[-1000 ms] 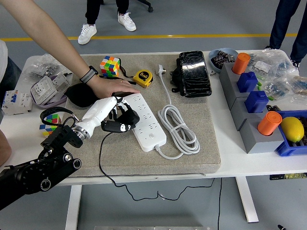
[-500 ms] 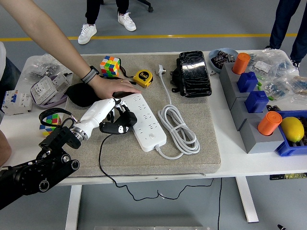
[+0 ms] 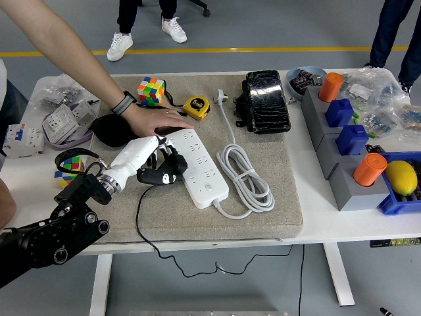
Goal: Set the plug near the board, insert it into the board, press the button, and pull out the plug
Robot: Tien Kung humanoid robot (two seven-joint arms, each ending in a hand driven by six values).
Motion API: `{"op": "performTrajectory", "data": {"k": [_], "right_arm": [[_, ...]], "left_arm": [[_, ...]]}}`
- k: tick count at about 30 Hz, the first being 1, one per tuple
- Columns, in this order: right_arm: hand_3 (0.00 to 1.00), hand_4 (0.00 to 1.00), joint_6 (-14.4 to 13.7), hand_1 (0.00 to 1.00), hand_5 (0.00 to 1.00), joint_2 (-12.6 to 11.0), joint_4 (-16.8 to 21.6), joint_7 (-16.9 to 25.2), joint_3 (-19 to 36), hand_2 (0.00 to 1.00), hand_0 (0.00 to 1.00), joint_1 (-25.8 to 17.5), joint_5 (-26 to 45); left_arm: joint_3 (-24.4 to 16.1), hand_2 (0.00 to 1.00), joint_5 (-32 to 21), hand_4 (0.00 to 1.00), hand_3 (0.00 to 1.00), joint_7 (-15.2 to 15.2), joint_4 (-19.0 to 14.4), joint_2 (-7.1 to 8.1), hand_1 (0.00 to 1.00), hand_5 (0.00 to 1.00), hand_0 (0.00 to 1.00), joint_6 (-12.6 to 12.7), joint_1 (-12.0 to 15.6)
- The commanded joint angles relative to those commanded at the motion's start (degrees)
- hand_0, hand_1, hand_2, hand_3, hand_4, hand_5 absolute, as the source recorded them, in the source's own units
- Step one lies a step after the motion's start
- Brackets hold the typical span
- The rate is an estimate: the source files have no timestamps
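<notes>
Rightward, blue bin (image 3: 389, 204) holds a lemon (image 3: 401, 176) (partly cropped).

It was a robotics lab: cluttered white table (image 3: 342, 227), grey floor with yellow line (image 3: 263, 49) beyond it.

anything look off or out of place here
A person's hand presses on the far end of the white power strip while the robot's left hand holds the black plug beside it. Otherwise nothing spilled or damaged.
</notes>
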Motion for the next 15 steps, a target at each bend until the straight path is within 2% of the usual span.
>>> {"op": "performTrajectory", "data": {"k": [3,4,9,10,15], "right_arm": [[0.551,0.960,0.0,0.645,0.526,0.0,0.0,0.0,0.1,0.627,0.570,0.0,0.0],[0.551,0.960,0.0,0.645,0.526,0.0,0.0,0.0,0.1,0.627,0.570,0.0,0.0],[0.551,0.960,0.0,0.645,0.526,0.0,0.0,0.0,0.1,0.627,0.570,0.0,-0.1],[0.551,0.960,0.0,0.645,0.526,0.0,0.0,0.0,0.1,0.627,0.570,0.0,-0.1],[0.551,0.960,0.0,0.645,0.526,0.0,0.1,0.0,0.2,0.627,0.570,0.0,-0.2]], "left_arm": [[-0.2,0.311,0.1,0.828,0.511,0.2,0.0,0.04,0.255,0.090,0.219,-0.2,0.1],[-0.4,0.381,0.0,0.857,0.522,0.2,0.0,0.06,0.305,0.119,0.235,-0.3,0.1],[-1.0,0.381,0.3,0.857,0.522,0.7,-0.1,0.14,0.305,0.119,0.235,-1.1,0.2],[-1.1,0.446,0.3,0.998,0.537,1.0,-0.1,0.14,0.392,0.293,0.261,-1.3,0.2],[-1.4,0.446,0.7,0.998,0.537,2.3,-0.2,0.10,0.392,0.293,0.261,-2.6,0.3]]}}
